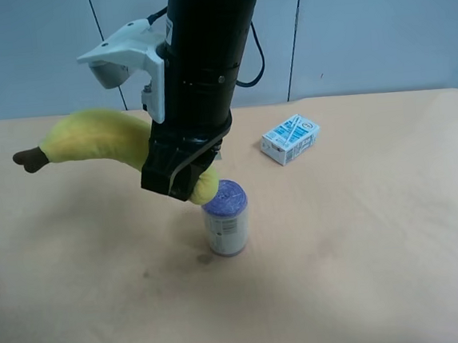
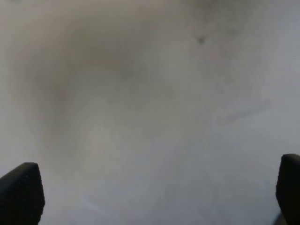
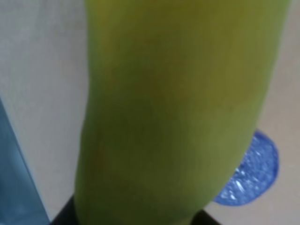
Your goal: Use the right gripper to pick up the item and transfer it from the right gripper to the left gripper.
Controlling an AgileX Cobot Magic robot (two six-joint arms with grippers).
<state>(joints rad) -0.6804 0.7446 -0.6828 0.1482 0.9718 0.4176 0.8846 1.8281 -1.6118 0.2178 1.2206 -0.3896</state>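
Pickup's done: the right gripper (image 1: pixel 179 174) pinches the soft yellow banana (image 1: pixel 101 136), aloft left of frame centre, above a blue-lidded can (image 1: pixel 227 218). The left gripper (image 2: pixel 154 192) is spread wide, empty; handover remains.

The can (image 1: pixel 227 220) stands just beneath the banana (image 1: pixel 97 136) clamped in the right gripper (image 1: pixel 180 182), obstructing vertical descent; a small carton (image 1: pixel 290 139) lies near, farther back; the remaining table (image 1: pixel 382 270) surface offers open passage all round.

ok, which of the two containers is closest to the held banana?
The blue-lidded can, standing upright by the banana's lower end. The blue-and-white carton lies flat, well apart.
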